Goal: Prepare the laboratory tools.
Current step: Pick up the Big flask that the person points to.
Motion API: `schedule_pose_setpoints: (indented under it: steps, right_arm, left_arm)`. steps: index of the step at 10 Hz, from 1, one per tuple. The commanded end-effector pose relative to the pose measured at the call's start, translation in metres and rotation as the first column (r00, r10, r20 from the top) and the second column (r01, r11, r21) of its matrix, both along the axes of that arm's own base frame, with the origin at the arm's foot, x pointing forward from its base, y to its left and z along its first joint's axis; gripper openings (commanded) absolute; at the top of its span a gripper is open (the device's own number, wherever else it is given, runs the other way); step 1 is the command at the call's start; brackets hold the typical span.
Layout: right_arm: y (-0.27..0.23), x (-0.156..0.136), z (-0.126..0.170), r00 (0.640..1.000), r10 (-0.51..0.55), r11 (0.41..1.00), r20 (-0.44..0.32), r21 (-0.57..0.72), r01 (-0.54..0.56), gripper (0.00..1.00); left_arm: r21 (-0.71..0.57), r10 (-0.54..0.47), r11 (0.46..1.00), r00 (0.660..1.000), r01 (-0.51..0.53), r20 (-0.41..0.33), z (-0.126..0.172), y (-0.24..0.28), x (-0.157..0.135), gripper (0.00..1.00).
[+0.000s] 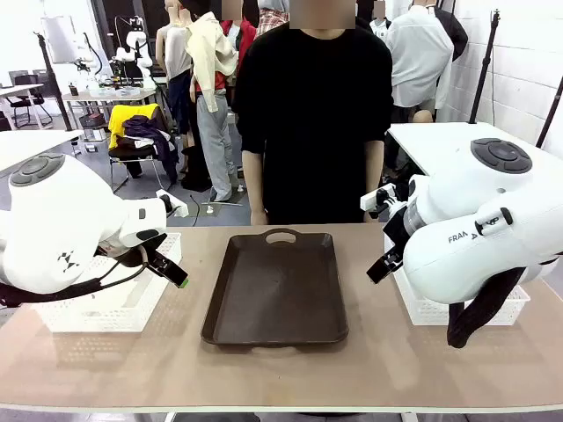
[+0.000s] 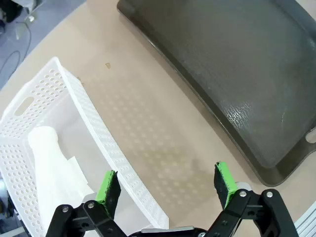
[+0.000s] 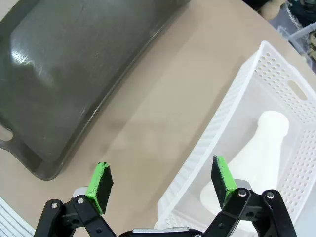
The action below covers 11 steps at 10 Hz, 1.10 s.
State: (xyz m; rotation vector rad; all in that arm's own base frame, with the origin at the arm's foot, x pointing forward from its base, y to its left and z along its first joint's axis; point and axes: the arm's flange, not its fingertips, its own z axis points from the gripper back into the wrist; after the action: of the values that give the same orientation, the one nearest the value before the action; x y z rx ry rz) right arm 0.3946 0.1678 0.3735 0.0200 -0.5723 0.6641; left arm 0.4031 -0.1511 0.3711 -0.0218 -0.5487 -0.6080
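Left flask [image 2: 49, 168] lies on its side in the left basket [image 2: 94, 118] and right flask [image 3: 259, 143] in the right basket [image 3: 232, 103], the baskets flanking the tray [image 1: 277, 290] on the table [image 1: 176, 369]; probably stock, with the tray as drop spot. Left claw [image 2: 167, 185] hangs wide open astride the basket wall nearest the tray, flask just outside the finger farther from the tray. Right claw [image 3: 161, 180] is open too, its far-from-tray finger over the flask base, so both likely need shifting away from the tray.

White brick wall [image 1: 526, 61] right; chair [image 1: 123, 155] draped with clothes [image 1: 132, 119], seemingly; grey floor [image 1: 92, 171].
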Motion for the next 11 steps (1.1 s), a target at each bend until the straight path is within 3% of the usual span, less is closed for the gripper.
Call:
schedule_pose_setpoints:
  steps: [1,11]
  right_arm:
    - [0.0,0.0,0.0,1.0,0.0,1.0,0.0,0.0,0.0,1.0]
    - [0.0,0.0,0.0,1.0,0.0,1.0,0.0,0.0,0.0,1.0]
  left_arm:
    - [0.0,0.0,1.0,1.0,0.0,0.0,0.0001,0.0,0.0,1.0]
    - [0.0,0.0,1.0,1.0,0.0,0.0,0.0001,0.0,0.0,1.0]
